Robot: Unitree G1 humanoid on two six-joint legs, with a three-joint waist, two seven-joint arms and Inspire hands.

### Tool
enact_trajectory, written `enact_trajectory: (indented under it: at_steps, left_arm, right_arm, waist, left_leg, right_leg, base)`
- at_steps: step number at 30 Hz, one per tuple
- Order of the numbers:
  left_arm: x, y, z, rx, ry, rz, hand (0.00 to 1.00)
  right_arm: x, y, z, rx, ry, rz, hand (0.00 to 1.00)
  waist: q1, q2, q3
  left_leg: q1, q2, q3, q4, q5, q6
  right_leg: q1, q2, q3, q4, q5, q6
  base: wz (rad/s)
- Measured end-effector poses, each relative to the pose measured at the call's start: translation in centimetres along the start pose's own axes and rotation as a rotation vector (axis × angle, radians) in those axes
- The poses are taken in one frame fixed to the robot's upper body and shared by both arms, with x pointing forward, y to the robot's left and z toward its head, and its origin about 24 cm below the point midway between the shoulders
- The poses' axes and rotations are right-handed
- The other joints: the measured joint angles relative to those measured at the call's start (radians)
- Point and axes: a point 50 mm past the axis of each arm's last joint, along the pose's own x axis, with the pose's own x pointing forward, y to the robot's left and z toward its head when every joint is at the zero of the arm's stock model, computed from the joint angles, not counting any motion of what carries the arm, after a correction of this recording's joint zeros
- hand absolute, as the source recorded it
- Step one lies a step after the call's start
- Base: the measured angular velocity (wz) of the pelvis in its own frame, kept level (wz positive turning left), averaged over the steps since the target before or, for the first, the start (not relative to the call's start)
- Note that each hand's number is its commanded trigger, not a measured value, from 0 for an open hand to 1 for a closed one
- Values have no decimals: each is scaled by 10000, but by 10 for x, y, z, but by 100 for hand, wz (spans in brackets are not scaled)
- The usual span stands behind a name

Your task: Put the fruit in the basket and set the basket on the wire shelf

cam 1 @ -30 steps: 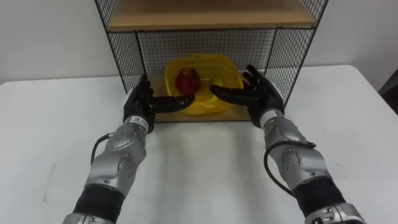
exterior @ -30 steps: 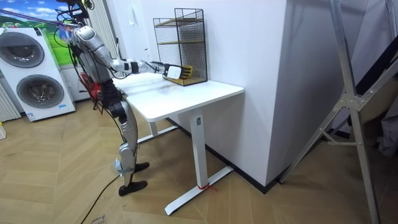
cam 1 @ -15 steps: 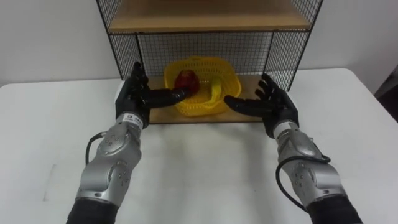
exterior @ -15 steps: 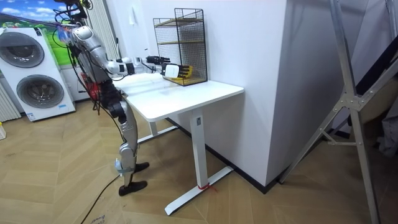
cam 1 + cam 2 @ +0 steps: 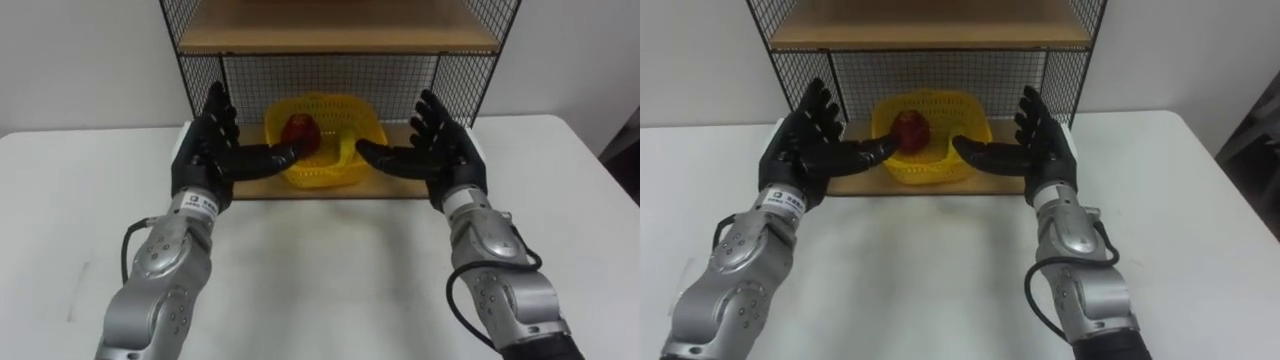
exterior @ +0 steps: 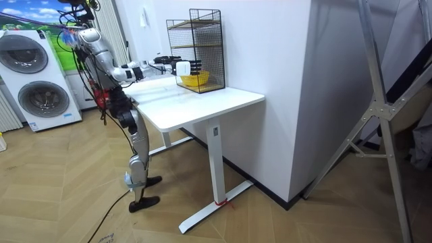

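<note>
two black hands are raised in front of the wire shelf [image 5: 330, 75], one on each side of the yellow basket [image 5: 325, 170]. the left hand [image 5: 203, 155] has its fingers straight and spread, palm turned inward, thumb reaching toward the basket's left rim. from the head views i cannot tell whether that thumb touches it. the right hand [image 5: 443, 155] mirrors it on the other side, fingers fanned wide, thumb pointing in at the basket's right rim. neither hand holds anything.

the basket sits on the shelf's lower wooden board [image 5: 300, 190], under the upper board [image 5: 335, 35], with black mesh behind it and at the sides. inside it a red fruit [image 5: 300, 130] lies toward the back left. beside that, a curved yellow fruit [image 5: 347, 150] lies along the right side, hard to pick out against the basket's own colour.

the shelf stands at the far edge of a white table [image 5: 320, 270], close to the wall. seen from across the room, the robot stands at the table's end with both arms stretched out level toward the shelf. two washing machines [image 6: 30, 74] stand behind it.
</note>
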Motion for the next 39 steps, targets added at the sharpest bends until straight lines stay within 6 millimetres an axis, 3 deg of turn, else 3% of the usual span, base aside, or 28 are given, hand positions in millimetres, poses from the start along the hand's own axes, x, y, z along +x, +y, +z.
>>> enact_trajectory:
  at_steps: [6, 12, 18, 27, 33, 36, 39]
  left_arm:
    - [-13, -8, -9, -24, 3, -738, 0]
    - [-38, 2, -29, -7, 333, -621, 0]
    - [-62, 18, -45, 257, 914, -435, 0]
    - [-90, 27, -54, 1560, 896, -221, 0]
    - [-97, 34, -50, 2061, 435, 249, 0]
    - [-106, 39, -45, 2298, 124, 733, 0]
    - [-115, 47, -43, 2512, -77, 1455, 0]
  right_arm:
    - [-19, 5, 9, 128, -785, 562, 0]
    - [-29, 1, 7, -490, -1171, 436, 0]
    - [-44, -6, -8, -527, -927, 487, 0]
    - [-69, -11, -14, -834, -1213, 641, 0]
    - [-86, -18, -23, -821, -1062, 346, 0]
    - [-91, -22, -23, -1232, -1174, 159, 0]
    - [-99, -30, -21, -1582, -1390, -273, 0]
  waist:
    - [-90, 17, 6]
    - [-55, 52, 19]
    - [-42, 96, 58]
    - [57, 61, 38]
    - [227, 57, 33]
    - [224, 14, -31]
    - [222, 13, -38]
  left_leg:
    - [-66, -8, 15, -77, 0, -15]
    - [-139, 4, 56, -138, -7, -25]
    - [-189, 5, 61, -177, -16, -39]
    - [-298, 3, 57, -288, 17, -59]
    - [-340, -5, 31, -272, 14, -62]
    - [-426, -14, -49, -256, 17, -64]
    - [-493, -34, -167, -195, 17, -64]
  right_leg:
    - [-53, 11, 9, -104, 25, -9]
    - [-176, 20, 58, -105, 25, -9]
    - [-246, 44, 151, -100, 25, -10]
    - [-402, 61, 204, -107, 52, -27]
    - [-406, 71, 189, -110, 53, -29]
    - [-464, 71, 147, -115, 53, -29]
    - [-469, 65, 8, -111, 54, -31]
  base:
    - [0]
    - [-1]
    - [-2]
    - [0]
    - [0]
    - [6]
    - [11]
